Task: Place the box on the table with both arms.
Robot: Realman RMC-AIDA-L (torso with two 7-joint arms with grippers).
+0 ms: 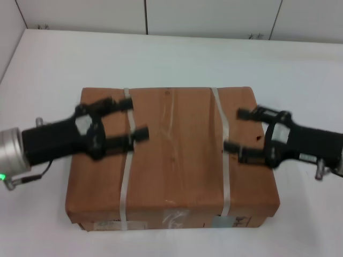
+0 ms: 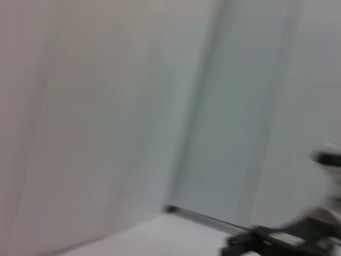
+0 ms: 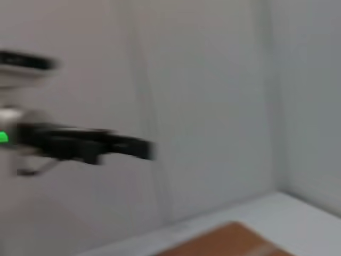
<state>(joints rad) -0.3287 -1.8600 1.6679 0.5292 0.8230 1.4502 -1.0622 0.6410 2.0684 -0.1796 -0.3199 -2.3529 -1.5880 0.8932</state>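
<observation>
The brown cardboard box (image 1: 174,155) lies flat on the white table (image 1: 177,59), with two white straps, clear tape down its middle and labels on its near side. My left gripper (image 1: 130,119) is open, above the box's left part near the left strap, holding nothing. My right gripper (image 1: 237,130) is open, above the box's right part near the right strap, holding nothing. The right wrist view shows a corner of the box (image 3: 229,242) and the left arm's gripper (image 3: 85,143) farther off. The left wrist view shows the other arm's gripper (image 2: 277,239) low at one side.
White wall panels (image 1: 214,16) stand behind the table's far edge. Bare tabletop lies all round the box, widest at the far side. A green light (image 1: 2,176) glows on the left arm.
</observation>
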